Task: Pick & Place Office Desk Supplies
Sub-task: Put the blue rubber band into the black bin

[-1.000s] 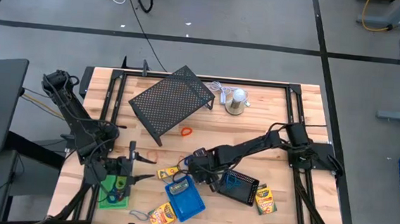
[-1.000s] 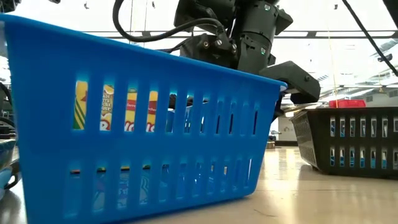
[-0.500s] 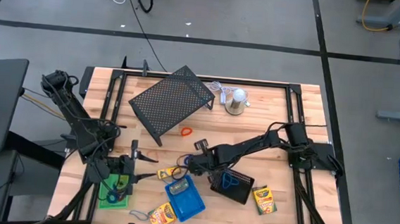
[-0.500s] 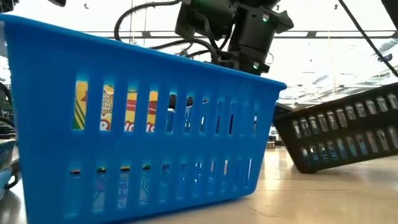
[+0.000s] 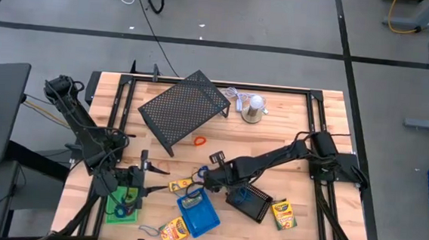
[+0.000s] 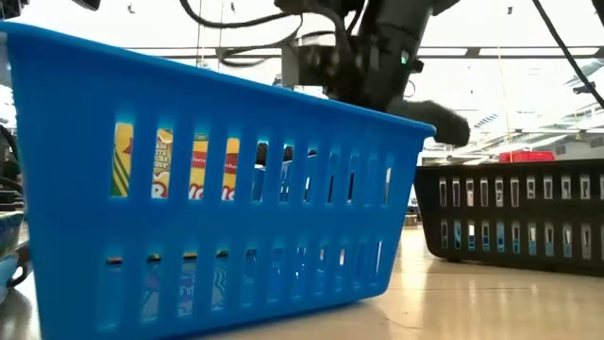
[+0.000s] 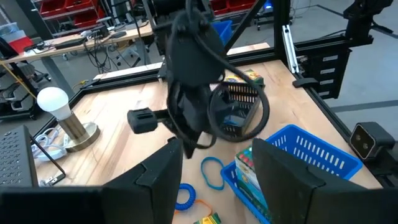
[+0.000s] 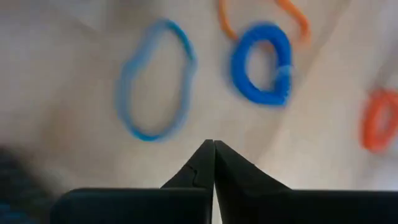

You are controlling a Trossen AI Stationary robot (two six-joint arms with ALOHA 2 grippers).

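Note:
My right gripper hangs shut, pointing steeply down over the wood between the blue tray and the black mesh tray; nothing shows between its fingers. Below it lie a thin blue loop, a thick blue coil loop and orange loops. A crayon box lies in the blue tray; others lie flat on the table. My left gripper waits open above the green tray.
A large black mesh rack and a silver dome with a white bulb stand at the far side, with a red-orange loop on the wood between them. The blue tray's wall fills most of the low view.
My right gripper has risen a little and tipped. The black mesh tray tipped up on one side half a second ago and now lies flat again, turned a little and shifted toward the blue tray.

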